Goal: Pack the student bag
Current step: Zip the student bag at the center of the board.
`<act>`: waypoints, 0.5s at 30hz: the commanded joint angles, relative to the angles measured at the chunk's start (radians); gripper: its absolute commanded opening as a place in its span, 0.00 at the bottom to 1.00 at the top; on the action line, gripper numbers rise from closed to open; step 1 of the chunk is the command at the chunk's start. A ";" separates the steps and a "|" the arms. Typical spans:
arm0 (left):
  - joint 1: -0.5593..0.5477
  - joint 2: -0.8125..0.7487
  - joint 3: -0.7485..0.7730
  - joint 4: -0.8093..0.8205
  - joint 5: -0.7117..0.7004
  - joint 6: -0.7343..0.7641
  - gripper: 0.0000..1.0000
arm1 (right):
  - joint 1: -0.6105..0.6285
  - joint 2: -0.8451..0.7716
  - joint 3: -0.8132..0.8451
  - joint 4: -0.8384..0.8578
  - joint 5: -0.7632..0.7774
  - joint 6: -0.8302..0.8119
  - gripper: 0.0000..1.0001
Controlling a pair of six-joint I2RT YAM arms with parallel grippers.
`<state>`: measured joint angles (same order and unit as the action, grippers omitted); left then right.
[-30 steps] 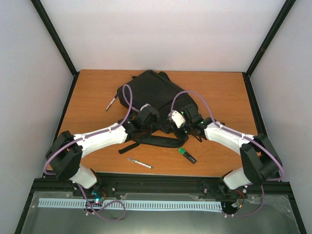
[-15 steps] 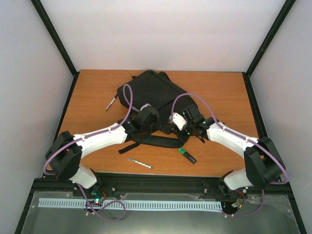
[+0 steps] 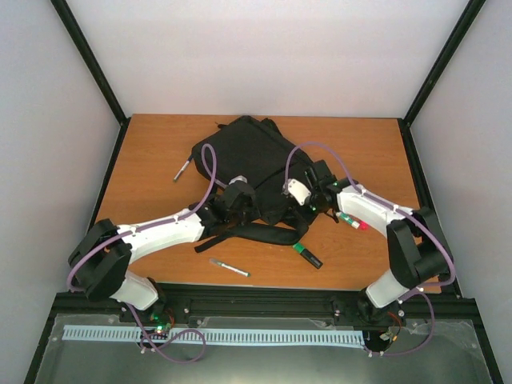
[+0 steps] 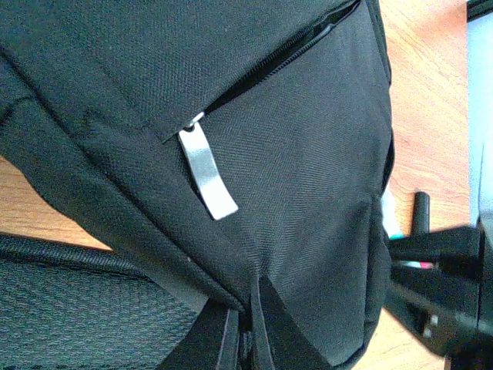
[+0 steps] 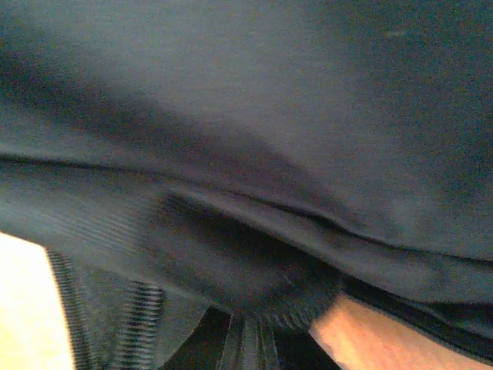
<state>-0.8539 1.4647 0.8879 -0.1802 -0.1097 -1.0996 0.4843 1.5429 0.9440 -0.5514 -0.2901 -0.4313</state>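
Observation:
The student bag (image 3: pixel 250 154), a large black backpack, lies in the middle of the wooden table. Its fabric fills the left wrist view (image 4: pixel 308 154), where a grey zip pull (image 4: pixel 206 173) hangs beside a zip line. My left gripper (image 3: pixel 239 197) sits at the bag's near edge and is shut, pinching a seam of the bag (image 4: pixel 248 308). My right gripper (image 3: pixel 298 192) is at the bag's near right corner. In the blurred right wrist view it is shut (image 5: pixel 250 335) on a bunched black edge of the bag (image 5: pixel 254 277).
A small pen (image 3: pixel 183 170) lies left of the bag. A white marker (image 3: pixel 229 267) and a green-and-black highlighter (image 3: pixel 306 255) lie near the front edge. A pink-tipped marker (image 3: pixel 353 222) lies under my right forearm. The bag's straps (image 3: pixel 256 234) trail toward the front.
My right arm has swung back and left, uncovering the pink-tipped marker. The right gripper has edged toward the back with the bag's near edge. The right jaws have closed on the bag.

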 commanded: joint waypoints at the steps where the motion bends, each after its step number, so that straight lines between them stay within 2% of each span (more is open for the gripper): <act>1: -0.001 -0.058 -0.021 0.027 0.047 0.062 0.01 | -0.102 0.077 0.072 -0.063 0.075 -0.022 0.03; 11: 0.000 -0.104 -0.105 -0.005 0.033 0.092 0.01 | -0.310 0.215 0.256 -0.055 0.132 -0.110 0.03; 15: -0.001 -0.112 -0.112 -0.032 -0.009 0.099 0.01 | -0.362 0.243 0.255 -0.016 0.164 -0.146 0.03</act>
<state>-0.8516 1.4246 0.8036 -0.0551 -0.0856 -1.0531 0.2649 1.7466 1.1774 -0.7055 -0.4194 -0.5606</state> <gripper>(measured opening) 0.013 0.036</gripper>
